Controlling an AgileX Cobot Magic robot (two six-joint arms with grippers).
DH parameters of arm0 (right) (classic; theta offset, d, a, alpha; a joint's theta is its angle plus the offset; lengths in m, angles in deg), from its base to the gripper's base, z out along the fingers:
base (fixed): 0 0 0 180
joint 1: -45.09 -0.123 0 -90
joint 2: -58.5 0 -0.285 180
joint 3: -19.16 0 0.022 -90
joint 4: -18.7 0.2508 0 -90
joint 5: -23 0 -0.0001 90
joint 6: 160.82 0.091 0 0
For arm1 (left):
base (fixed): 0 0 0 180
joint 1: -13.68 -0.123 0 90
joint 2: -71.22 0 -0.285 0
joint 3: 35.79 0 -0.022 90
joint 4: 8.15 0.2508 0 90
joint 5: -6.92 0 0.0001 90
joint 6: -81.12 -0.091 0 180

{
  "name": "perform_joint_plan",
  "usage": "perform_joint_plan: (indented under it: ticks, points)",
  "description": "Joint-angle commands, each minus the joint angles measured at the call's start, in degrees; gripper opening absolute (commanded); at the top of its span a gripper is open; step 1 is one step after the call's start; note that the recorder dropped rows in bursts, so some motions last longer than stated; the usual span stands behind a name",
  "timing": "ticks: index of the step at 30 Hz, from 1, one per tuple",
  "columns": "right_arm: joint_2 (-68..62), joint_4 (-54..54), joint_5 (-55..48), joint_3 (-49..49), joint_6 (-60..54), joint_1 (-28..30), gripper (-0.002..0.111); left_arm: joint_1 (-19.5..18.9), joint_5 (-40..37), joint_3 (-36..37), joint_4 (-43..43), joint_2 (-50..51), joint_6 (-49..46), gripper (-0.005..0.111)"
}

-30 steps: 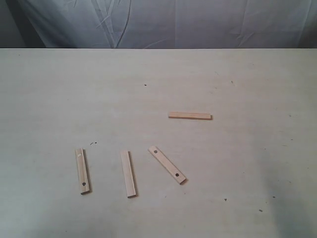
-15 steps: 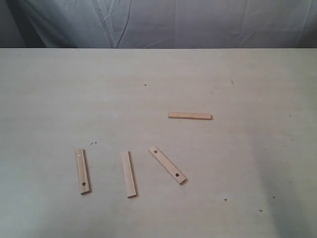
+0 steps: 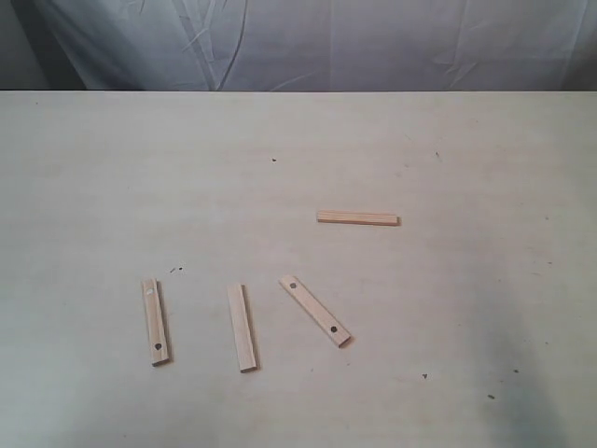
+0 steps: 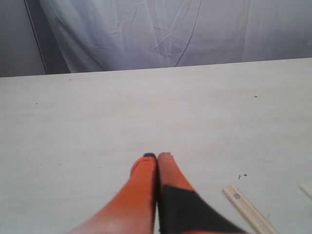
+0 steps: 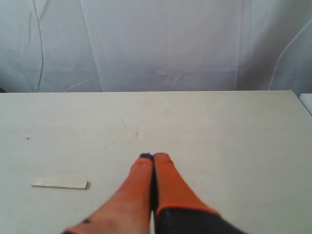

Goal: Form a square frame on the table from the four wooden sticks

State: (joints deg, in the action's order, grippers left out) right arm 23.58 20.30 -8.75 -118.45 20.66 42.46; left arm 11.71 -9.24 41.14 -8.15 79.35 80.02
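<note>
Four pale wooden sticks lie apart on the table [image 3: 112,168]. One stick [image 3: 357,218] lies crosswise right of centre. Nearer the front are a left stick [image 3: 156,321] with a dark hole, a middle stick [image 3: 242,328], and a slanted stick [image 3: 314,310] with two holes. No square frame is formed. Neither arm shows in the exterior view. My left gripper [image 4: 157,156] is shut and empty above bare table, with the holed stick [image 4: 248,208] beside it. My right gripper [image 5: 153,156] is shut and empty, the crosswise stick [image 5: 59,184] off to its side.
A wrinkled white cloth [image 3: 326,42] hangs behind the table's far edge. Small dark specks [image 3: 273,159] dot the surface. A second stick's end [image 4: 307,188] peeks in at the edge of the left wrist view.
</note>
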Motion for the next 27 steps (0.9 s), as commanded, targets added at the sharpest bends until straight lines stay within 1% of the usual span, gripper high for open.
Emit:
perform_joint_plan:
  ticks: [1, 3, 6, 8, 10, 14, 21, 27]
  points:
    - [-6.5, 0.7, 0.2, -0.9, -1.1, 0.3, -0.001, -0.2, 0.4, 0.3, 0.0, -0.3, 0.1, 0.000]
    - [-11.0, 1.1, -1.0, -0.9, -1.5, 0.3, -0.001, -0.2, 0.4, 0.3, 0.0, -0.3, 0.1, 0.000]
    - [-18.8, 6.8, -1.7, -0.9, -5.9, 0.0, -0.001, -0.2, 0.4, 0.3, 0.0, -0.3, 0.1, 0.000]
    - [-23.9, 12.6, -2.0, -1.2, -10.4, -1.2, -0.001, -0.2, 0.4, 0.3, 0.0, -0.3, 0.1, 0.000]
    - [-29.8, 15.9, -3.7, -2.6, -12.6, -3.6, -0.001, -0.2, 0.4, 0.3, 0.0, -0.3, 0.1, 0.000]
    - [-41.3, 15.1, -5.4, -8.2, -12.6, -11.9, -0.001, -0.2, 0.4, 0.3, 0.0, -0.3, 0.1, 0.000]
    - [-57.5, 13.3, -5.6, -18.1, -12.6, -26.2, -0.001, -0.2, 0.4, 0.3, 0.0, -0.3, 0.1, 0.000]
    - [-69.6, 10.2, -6.0, -26.6, -12.5, -35.5, -0.001, -0.2, 0.4, 0.3, 0.0, -0.3, 0.1, 0.000]
